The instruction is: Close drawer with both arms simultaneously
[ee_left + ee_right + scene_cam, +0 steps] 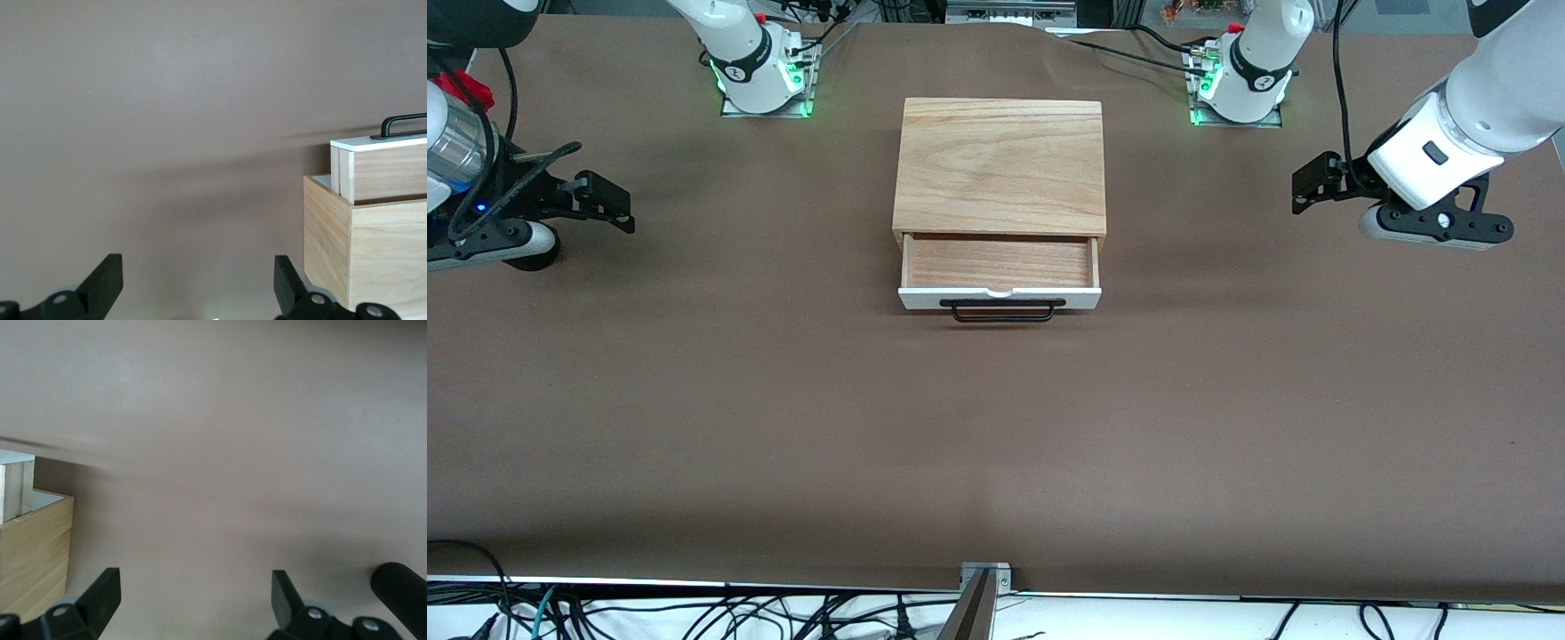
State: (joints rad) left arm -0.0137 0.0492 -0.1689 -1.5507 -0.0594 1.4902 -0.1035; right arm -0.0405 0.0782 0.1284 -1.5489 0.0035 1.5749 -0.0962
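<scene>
Here, nearest the front camera, the brown cloth-covered table (pixel 996 444) is lying bare up to the drawer's front, leaving broad open room there. The shallow wooden drawer with the white front panel (pixel 1000 299) is sticking partway out of the light oak box (pixel 1000 164), its front facing the front camera, and its black wire bar handle (pixel 1003 311) is jutting from the panel just above the cloth. The tray floor is showing between the panel and the box's front edge. The box is sitting at the middle of the table, farther from the front camera than the drawer's panel, with wide bare cloth on either flank of it.

Toward the left arm's end of the table from the box, the left gripper (pixel 1307 191) is hanging over open cloth, well apart from the box's side edge; in the left wrist view its black fingers (pixel 103 283) are standing spread wide with nothing between them, and the box corner and the pulled-out drawer are showing beside them. Toward the right arm's end, the right gripper (pixel 609 203) is hanging over bare cloth, equally well apart from the box; its fingers (pixel 100 595) are likewise spread and empty, with the box's corner at the frame edge.
</scene>
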